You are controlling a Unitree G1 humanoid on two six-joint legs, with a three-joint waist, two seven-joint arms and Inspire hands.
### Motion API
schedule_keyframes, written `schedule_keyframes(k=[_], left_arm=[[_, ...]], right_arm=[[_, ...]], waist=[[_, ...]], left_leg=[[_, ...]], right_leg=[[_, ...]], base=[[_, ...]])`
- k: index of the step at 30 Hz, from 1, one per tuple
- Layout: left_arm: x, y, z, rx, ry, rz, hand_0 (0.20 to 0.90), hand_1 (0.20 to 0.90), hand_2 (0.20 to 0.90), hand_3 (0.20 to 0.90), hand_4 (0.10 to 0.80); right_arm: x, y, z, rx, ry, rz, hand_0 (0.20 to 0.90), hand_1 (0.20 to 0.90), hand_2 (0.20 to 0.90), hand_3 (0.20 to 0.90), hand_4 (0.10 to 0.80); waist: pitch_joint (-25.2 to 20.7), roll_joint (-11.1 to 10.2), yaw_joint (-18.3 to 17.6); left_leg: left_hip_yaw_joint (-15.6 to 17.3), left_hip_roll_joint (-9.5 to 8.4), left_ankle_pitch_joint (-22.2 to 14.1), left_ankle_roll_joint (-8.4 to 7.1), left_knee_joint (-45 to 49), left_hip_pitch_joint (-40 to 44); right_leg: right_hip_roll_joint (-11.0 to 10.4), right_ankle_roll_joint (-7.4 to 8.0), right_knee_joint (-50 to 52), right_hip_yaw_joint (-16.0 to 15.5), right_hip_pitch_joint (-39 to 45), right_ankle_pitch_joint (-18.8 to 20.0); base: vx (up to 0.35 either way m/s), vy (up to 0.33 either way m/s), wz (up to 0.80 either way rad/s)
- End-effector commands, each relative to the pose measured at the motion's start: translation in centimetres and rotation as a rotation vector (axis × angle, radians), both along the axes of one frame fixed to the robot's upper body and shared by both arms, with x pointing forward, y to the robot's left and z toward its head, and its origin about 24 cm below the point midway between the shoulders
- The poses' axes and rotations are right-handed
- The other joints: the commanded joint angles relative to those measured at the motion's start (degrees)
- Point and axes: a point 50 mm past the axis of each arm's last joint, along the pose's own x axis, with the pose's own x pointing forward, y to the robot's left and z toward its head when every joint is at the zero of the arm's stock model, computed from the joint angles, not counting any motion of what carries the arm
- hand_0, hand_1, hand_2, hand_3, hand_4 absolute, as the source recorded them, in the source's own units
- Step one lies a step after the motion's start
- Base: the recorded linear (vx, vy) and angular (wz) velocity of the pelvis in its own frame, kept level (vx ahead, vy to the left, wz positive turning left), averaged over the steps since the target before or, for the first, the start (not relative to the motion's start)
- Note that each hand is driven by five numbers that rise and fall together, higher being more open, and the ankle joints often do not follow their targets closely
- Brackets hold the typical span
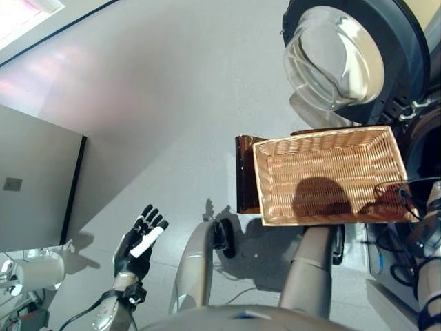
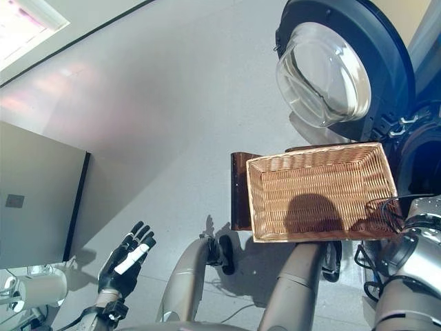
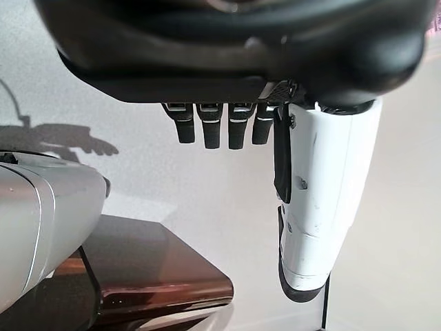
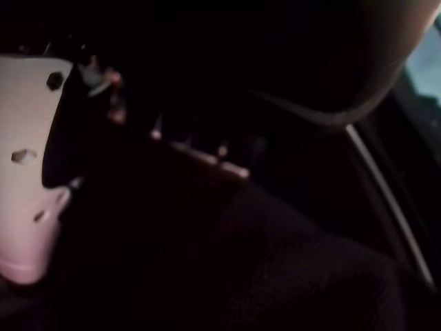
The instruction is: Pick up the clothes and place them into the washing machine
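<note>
The shallow wicker basket rests empty on the low dark brown box beside the washing machine. The machine's round glass door stands open, and its dark opening lies at the right edge. My right arm reaches into that opening. In the right wrist view my right hand is in darkness, its white thumb cover beside a dark cloth-like surface. My left hand hangs open and empty over the floor at the lower left, far from the basket; it also shows in the left wrist view.
A grey cabinet stands at the left. A white object sits on the floor below it. Grey floor spreads between the cabinet and the brown box.
</note>
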Motion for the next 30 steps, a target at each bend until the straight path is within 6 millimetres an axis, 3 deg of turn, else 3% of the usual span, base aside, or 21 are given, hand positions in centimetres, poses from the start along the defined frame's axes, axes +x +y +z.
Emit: schedule_keyframes(k=[1, 3, 11, 17, 23, 30], left_arm=[[0.3, 3.8, 1.9, 0.101, -0.101, 0.125, 0.900, 0.900, 0.900, 0.900, 0.800], [0.3, 3.8, 1.8, 0.100, -0.101, 0.129, 0.900, 0.900, 0.900, 0.900, 0.800], [0.8, 4.0, 1.9, 0.090, -0.123, 0.127, 0.900, 0.900, 0.900, 0.900, 0.800], [1.0, 4.7, 1.8, 0.124, -0.111, 0.103, 0.900, 0.900, 0.900, 0.900, 0.800], [1.7, 4.8, 2.0, 0.141, -0.124, 0.093, 0.900, 0.900, 0.900, 0.900, 0.800], [1.9, 5.6, 2.4, 0.164, -0.150, 0.122, 0.900, 0.900, 0.900, 0.900, 0.800]], right_arm=[[-1.8, -1.7, 4.2, -0.270, 0.068, -0.052, 0.900, 0.900, 0.900, 0.900, 0.800], [-1.7, -1.6, 4.1, -0.271, 0.069, -0.046, 0.900, 0.900, 0.900, 0.900, 0.800], [0.0, -0.5, 2.7, -0.277, 0.114, 0.049, 0.900, 0.900, 0.900, 0.900, 0.800], [0.6, 0.2, -0.8, -0.168, 0.242, 0.169, 0.900, 0.900, 0.900, 0.900, 0.800], [2.2, 2.8, -4.7, -0.097, 0.294, 0.298, 0.900, 0.900, 0.900, 0.900, 0.800], [2.2, 5.5, -9.5, -0.022, 0.402, 0.435, 0.900, 0.900, 0.900, 0.900, 0.800]], waist=[[-2.51, 0.14, -0.30], [-2.84, -0.08, -0.07], [-1.36, -0.88, -0.35], [-2.54, -2.94, 1.20], [-3.30, -5.77, 1.92], [-3.67, -9.24, 2.02]], left_leg=[[-4.10, 2.69, 6.04, -3.19, -5.10, -0.81], [-4.01, 2.75, 4.92, -3.25, -5.04, -0.23], [-2.50, 2.20, 8.92, -2.48, -12.44, 2.71], [-2.16, 1.03, 12.02, -2.28, -20.26, 6.57], [-2.37, -0.90, 15.25, -2.10, -29.56, 11.93], [-2.06, -0.82, 17.85, -1.93, -36.92, 18.49]], right_leg=[[1.60, -6.29, 1.64, -2.00, -0.08, -0.57], [1.48, -6.15, 1.72, -2.11, 0.43, -1.61], [0.88, -5.28, -7.60, -3.30, 3.94, 4.97], [-0.45, -4.69, -17.11, -4.92, 10.12, 9.45], [-1.50, -2.79, -30.69, -8.54, 18.70, 15.39], [-2.71, -1.52, -42.21, -12.32, 27.55, 21.32]], base=[[0.000, 0.000, 0.00], [0.047, -0.002, -0.01], [-0.023, 0.026, -0.04], [0.042, -0.001, 0.00], [0.048, -0.018, 0.14], [0.073, -0.018, 0.03]])
